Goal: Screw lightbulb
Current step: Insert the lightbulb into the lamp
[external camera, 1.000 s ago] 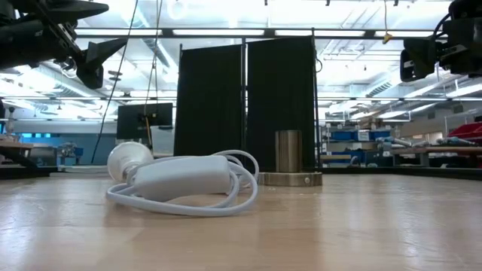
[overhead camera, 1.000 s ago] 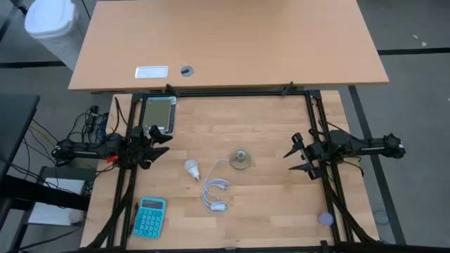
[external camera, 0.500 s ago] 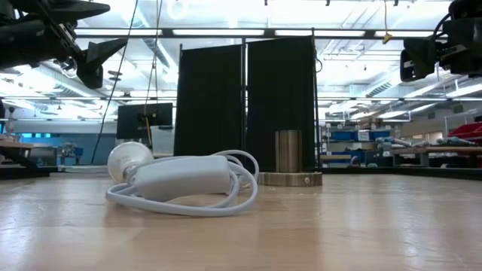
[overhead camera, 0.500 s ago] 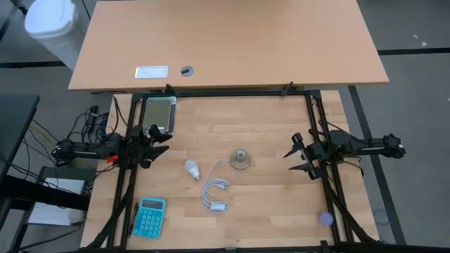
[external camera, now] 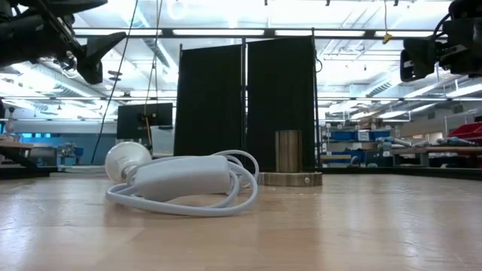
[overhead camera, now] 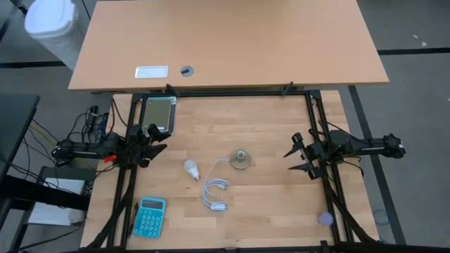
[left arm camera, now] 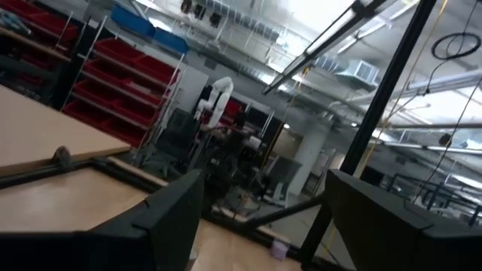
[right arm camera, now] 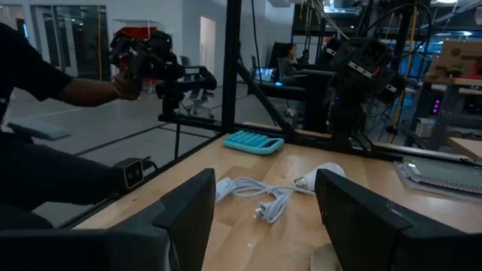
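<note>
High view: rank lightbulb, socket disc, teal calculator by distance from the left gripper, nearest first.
From the left gripper, at the table's left side:
1. lightbulb, toward the middle.
2. teal calculator, at the near left edge.
3. socket disc, at the centre.

The desk [overhead camera: 281,190] is pale wood with a plank pattern, framed by black rails. On it lie a white lightbulb [overhead camera: 191,168] with a frosted globe, a grey socket disc [overhead camera: 240,160] with a metallic centre, and a white cord [overhead camera: 215,193] coiled in loops. A teal calculator [overhead camera: 150,217] has lighter keys in rows. Both arms are dark; the left tool [overhead camera: 160,140] and the right tool [overhead camera: 294,156] are black. A second tabletop [overhead camera: 232,42] beyond is plain tan, and a white bin [overhead camera: 50,24] stands on grey floor
</note>
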